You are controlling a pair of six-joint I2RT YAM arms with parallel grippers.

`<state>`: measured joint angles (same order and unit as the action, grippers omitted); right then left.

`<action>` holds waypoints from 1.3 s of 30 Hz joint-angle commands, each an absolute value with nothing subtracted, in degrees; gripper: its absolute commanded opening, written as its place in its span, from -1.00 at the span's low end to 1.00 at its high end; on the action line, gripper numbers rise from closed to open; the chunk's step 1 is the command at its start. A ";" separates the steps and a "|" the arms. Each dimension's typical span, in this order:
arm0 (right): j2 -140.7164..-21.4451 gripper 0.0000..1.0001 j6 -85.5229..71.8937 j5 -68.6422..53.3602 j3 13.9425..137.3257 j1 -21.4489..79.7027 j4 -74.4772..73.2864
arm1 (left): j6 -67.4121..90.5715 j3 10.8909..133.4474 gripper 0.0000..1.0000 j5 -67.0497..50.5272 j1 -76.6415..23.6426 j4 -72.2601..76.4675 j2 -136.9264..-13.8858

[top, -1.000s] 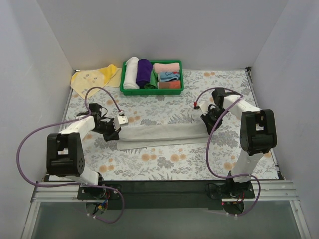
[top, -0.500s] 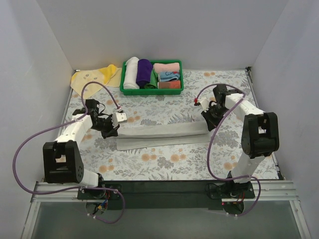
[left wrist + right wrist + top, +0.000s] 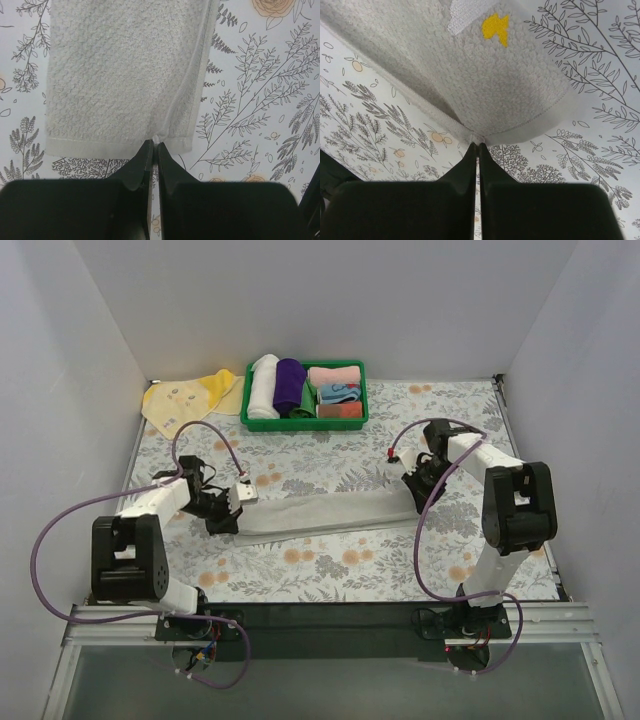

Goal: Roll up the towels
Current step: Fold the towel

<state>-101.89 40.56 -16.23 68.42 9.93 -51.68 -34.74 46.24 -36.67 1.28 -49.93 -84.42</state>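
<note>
The light grey towel (image 3: 320, 512) lies folded into a long narrow strip across the middle of the table. My left gripper (image 3: 238, 514) is shut on its left end; in the left wrist view the tips (image 3: 154, 145) pinch the towel's near hem (image 3: 120, 75). My right gripper (image 3: 408, 490) is shut on its right end; in the right wrist view the tips (image 3: 476, 144) pinch the edge of the grey towel (image 3: 485, 65), which carries a yellow mark and hangs lifted there. The pale yellow towel (image 3: 190, 398) lies flat at the back left.
A green basket (image 3: 305, 421) at the back centre holds white, purple, pink and blue rolled or folded cloths. White walls enclose the floral-patterned table on three sides. Purple cables loop beside both arms.
The left gripper has moved nearer with the towel's left end. The right end has hardly moved, and the strip still lies across the table.
</note>
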 commanded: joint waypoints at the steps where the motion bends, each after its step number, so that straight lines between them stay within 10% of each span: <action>1: -102.74 -0.97 40.34 -15.65 68.38 10.28 -50.54 | -36.47 45.09 -0.99 -36.04 0.88 -48.43 -84.20; 10: -101.25 -0.56 39.64 -15.99 70.31 10.46 -51.94 | -41.83 45.35 -0.06 -38.05 0.88 -55.97 -76.14; 14: -99.85 -0.19 39.29 -17.49 73.29 10.55 -54.22 | -41.40 47.89 0.00 -38.58 0.88 -58.97 -73.39; 29: -105.37 -0.17 36.12 -14.42 86.30 9.84 -54.93 | -18.28 60.54 -0.03 -35.42 0.88 -45.52 -88.14; 32: -107.57 -0.07 36.73 -13.71 87.71 9.93 -55.20 | -19.68 62.66 0.33 -36.56 0.88 -48.59 -92.36; 39: -108.98 0.11 39.64 -15.91 86.13 10.19 -55.20 | -20.74 62.58 0.33 -35.60 0.88 -47.73 -94.74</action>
<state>-108.88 37.91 -14.59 86.08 10.11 -54.54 -20.58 61.67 -35.53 0.99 -48.18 -95.35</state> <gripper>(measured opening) 0.555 0.669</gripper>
